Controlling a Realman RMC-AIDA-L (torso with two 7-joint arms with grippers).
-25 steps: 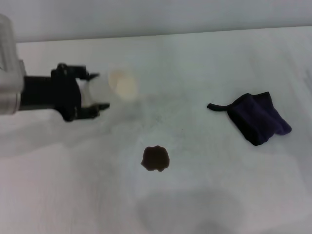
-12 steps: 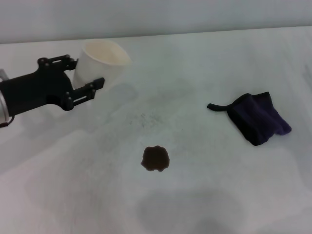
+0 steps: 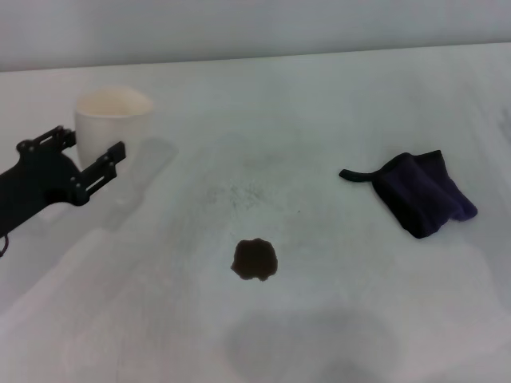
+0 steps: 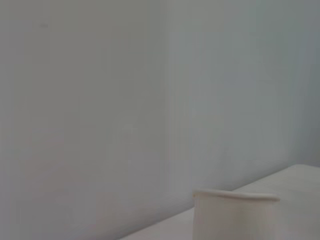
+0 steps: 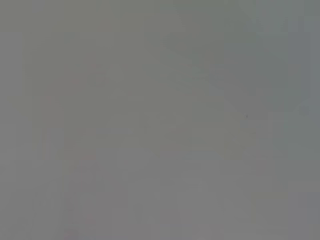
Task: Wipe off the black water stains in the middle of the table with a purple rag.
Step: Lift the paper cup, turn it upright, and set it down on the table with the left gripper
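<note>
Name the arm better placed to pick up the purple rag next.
Right, probably. The purple rag lies on the table's right side, while the left gripper, holding the cup, is far left. The right arm is out of view.

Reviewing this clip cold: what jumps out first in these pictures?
The dark stain sits alone mid-table, untouched. To its right lies the crumpled purple rag, loop strap pointing toward the centre. At far left the left gripper is holding an upright white cup; the right arm is out of sight.
</note>
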